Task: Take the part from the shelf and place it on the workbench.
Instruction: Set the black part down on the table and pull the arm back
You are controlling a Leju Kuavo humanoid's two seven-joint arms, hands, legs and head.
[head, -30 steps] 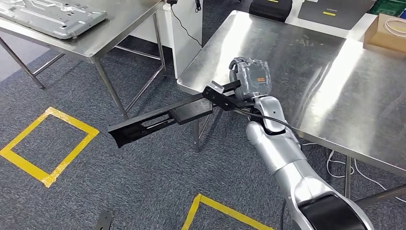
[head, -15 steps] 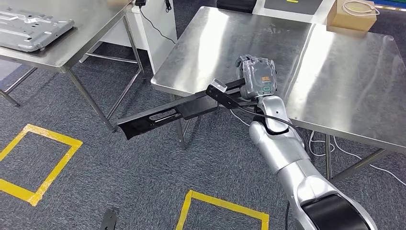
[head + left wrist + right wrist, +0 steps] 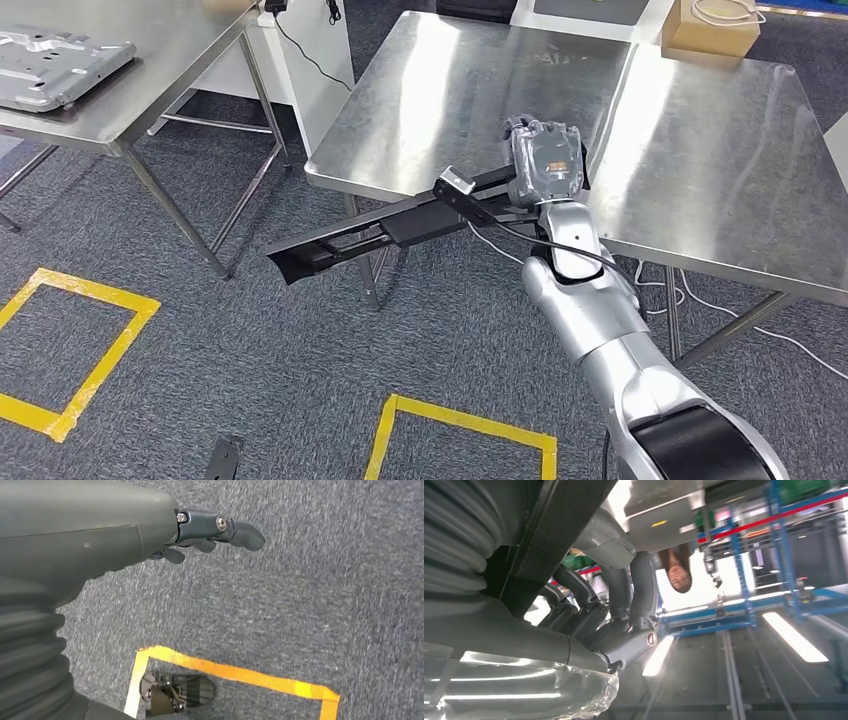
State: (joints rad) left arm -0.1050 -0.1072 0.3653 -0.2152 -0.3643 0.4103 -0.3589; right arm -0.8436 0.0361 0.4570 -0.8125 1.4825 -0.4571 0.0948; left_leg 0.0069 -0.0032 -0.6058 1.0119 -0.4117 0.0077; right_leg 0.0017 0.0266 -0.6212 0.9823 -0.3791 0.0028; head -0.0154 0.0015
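Observation:
My right hand (image 3: 543,162) grips one end of a long black part (image 3: 380,226), a flat slotted bar. The hand hovers over the near edge of the steel workbench (image 3: 640,120), and the bar sticks out leftward past the bench's corner, above the carpet. In the right wrist view the fingers (image 3: 621,600) curl around the black part (image 3: 559,525). My left hand (image 3: 200,527) hangs over the grey carpet with its fingers loosely bent and nothing in them.
A second steel table (image 3: 150,60) at the far left carries a grey metal plate (image 3: 60,68). A cardboard box (image 3: 712,28) sits at the workbench's far edge. Yellow tape squares (image 3: 460,430) mark the carpet. A person (image 3: 679,567) appears in the right wrist view.
The whole view has shifted, bringing the workbench closer and more central. My right hand with the black part now sits slightly farther in over the bench's near edge.

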